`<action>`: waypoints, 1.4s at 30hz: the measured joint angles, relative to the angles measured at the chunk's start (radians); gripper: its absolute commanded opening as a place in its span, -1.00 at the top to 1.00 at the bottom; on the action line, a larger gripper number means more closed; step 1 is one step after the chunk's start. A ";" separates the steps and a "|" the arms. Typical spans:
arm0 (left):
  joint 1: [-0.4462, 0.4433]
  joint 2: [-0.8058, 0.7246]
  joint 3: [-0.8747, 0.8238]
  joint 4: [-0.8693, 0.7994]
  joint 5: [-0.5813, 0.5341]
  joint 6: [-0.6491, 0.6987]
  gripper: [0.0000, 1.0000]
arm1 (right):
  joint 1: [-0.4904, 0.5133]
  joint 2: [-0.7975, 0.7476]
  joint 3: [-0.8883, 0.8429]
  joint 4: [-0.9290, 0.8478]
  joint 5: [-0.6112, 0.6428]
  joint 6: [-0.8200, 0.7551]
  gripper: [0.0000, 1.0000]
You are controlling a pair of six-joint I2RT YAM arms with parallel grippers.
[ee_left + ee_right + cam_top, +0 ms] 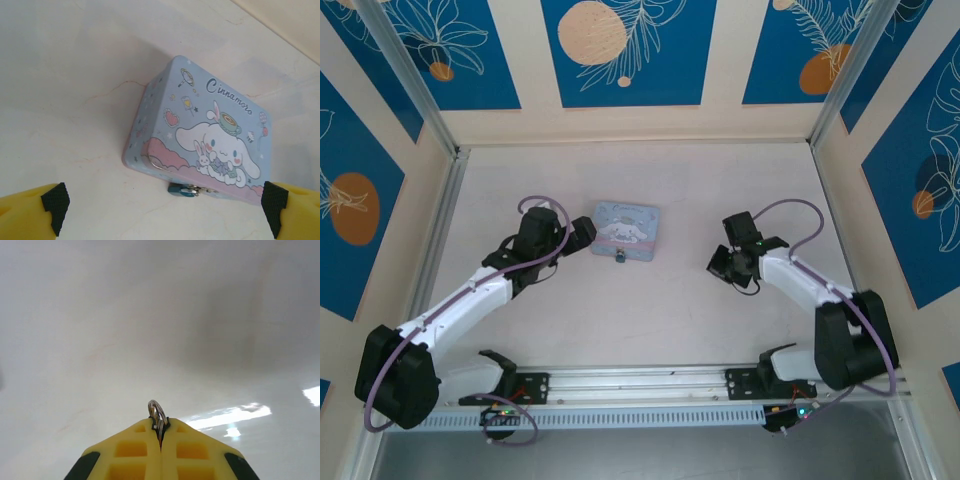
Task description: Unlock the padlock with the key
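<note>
The one piece of writing I can read sits on the lid of the pale blue tin (200, 135). Dark cursive letters slant along the lid's upper edge, above the white long-eared cartoon dog, and spell "Cinnamoro" as far as I can follow them. From overhead the same lid print is too small to read. The padlock (176, 189) at the tin's front edge is too small to show any marking.

The tin (626, 229) sits mid-table, padlock (620, 257) on its near side. The left gripper (587, 235) is close by its left. Bare table (670, 310) lies free between tin and right gripper (719, 265).
</note>
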 measured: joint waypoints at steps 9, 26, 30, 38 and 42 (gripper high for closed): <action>-0.019 0.054 0.031 0.121 0.223 -0.141 -1.00 | 0.019 -0.177 -0.109 0.436 -0.500 0.007 1.00; -0.124 0.349 0.174 0.411 0.515 -0.348 -0.66 | 0.023 -0.123 -0.137 0.753 -1.004 -0.068 1.00; -0.143 0.375 0.183 0.432 0.545 -0.357 -0.63 | 0.011 -0.123 -0.135 0.740 -0.988 -0.076 1.00; -0.181 0.347 0.116 0.516 0.511 -0.428 -0.42 | 0.056 -0.129 -0.214 0.831 -0.620 0.200 1.00; -0.189 0.349 0.054 0.591 0.476 -0.541 -0.29 | 0.172 -0.149 -0.246 0.808 -0.320 0.389 1.00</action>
